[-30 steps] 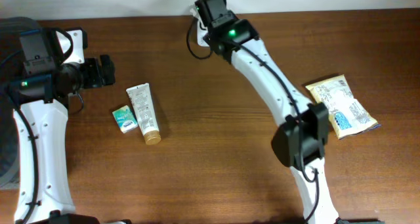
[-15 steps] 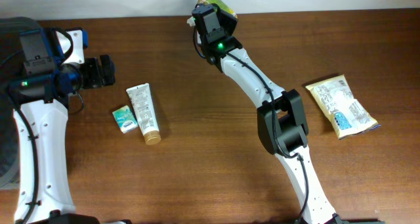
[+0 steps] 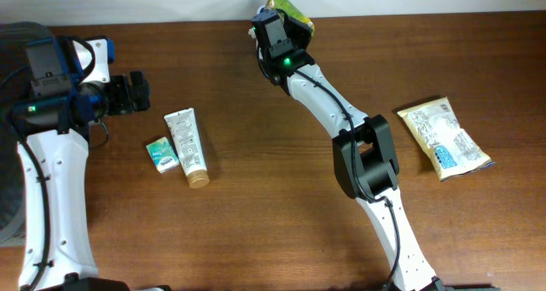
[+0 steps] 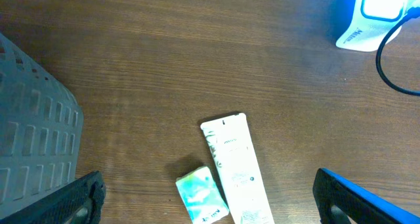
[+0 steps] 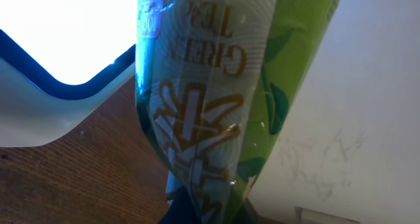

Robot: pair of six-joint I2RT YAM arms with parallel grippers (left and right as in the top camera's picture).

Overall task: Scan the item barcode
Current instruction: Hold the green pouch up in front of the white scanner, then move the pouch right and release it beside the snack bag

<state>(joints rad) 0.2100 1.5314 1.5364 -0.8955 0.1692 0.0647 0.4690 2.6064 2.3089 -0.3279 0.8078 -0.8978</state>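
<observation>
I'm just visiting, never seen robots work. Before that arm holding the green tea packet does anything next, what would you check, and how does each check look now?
1. Right gripper shut on the green tea packet: ok.
2. Packet close to the scanner with its light on: ok, they sit side by side in the right wrist view.
3. Barcode facing the scanner: cannot tell, no barcode shows.
4. Left gripper open, holding nothing, out of the way: ok.
5. Tube, small box and snack bag lying apart from the right arm: ok.
</observation>
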